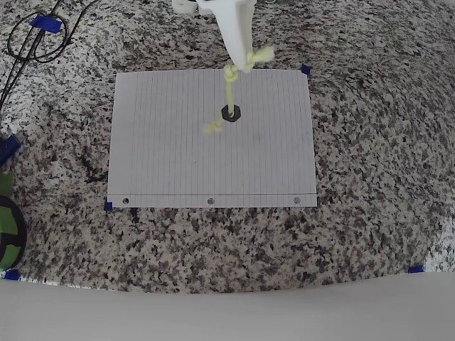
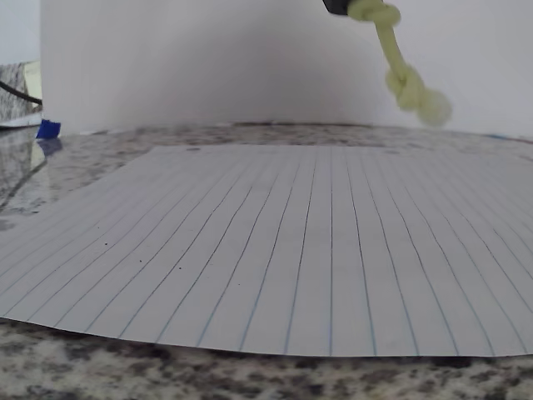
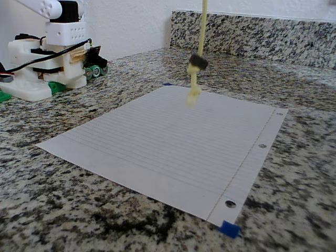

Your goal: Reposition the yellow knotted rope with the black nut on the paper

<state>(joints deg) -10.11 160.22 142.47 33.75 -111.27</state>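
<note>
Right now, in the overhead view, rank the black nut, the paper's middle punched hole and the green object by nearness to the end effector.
1. black nut, on the hanging rope below the end effector.
2. middle punched hole, lower edge of the paper.
3. green object, far left edge.

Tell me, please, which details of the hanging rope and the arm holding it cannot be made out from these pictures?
- The claw's grip: in the overhead view the white arm covers the fingers; in the wrist view the top edge cuts off a dark tip.
- The thin pale yellow knotted rope: its upper end leaves the fixed view's top edge.
- The small black nut: too small to tell how it is fixed.
- The rope's lower end over the white lined paper: blurred in the fixed view.
</note>
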